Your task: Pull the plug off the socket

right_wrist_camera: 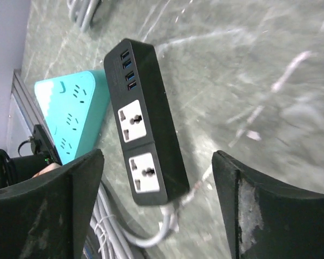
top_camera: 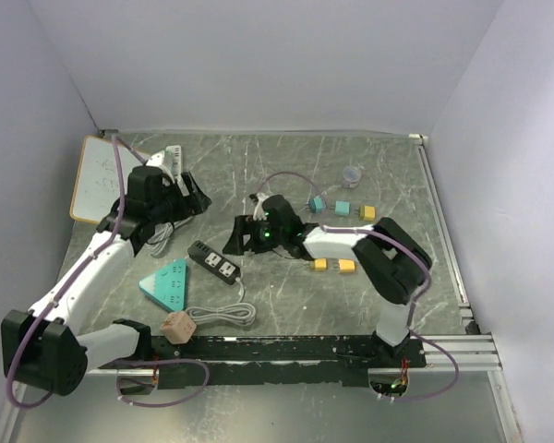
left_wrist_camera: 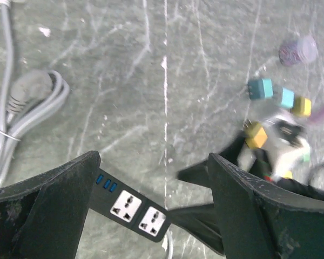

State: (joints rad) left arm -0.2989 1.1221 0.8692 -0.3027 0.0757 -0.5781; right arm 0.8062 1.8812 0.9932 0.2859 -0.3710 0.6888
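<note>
Black rectangular plastic power strip (top_camera: 214,262) lies flat on the green marbled surface (top_camera: 286,175). A grey plug on a bundled cord (left_wrist_camera: 27,89) lies apart. Right hand (top_camera: 236,238) hovers beside the strip, wide open and empty; left hand (top_camera: 186,192) likewise.

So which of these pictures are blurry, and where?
Left wrist view: the other arm is smeared, likely by motion; the strip is fairly sharp. Right wrist view: strip crisp, table streaked at right. Top view: sharp except for the right arm, evenly lit, soft shadows.
</note>
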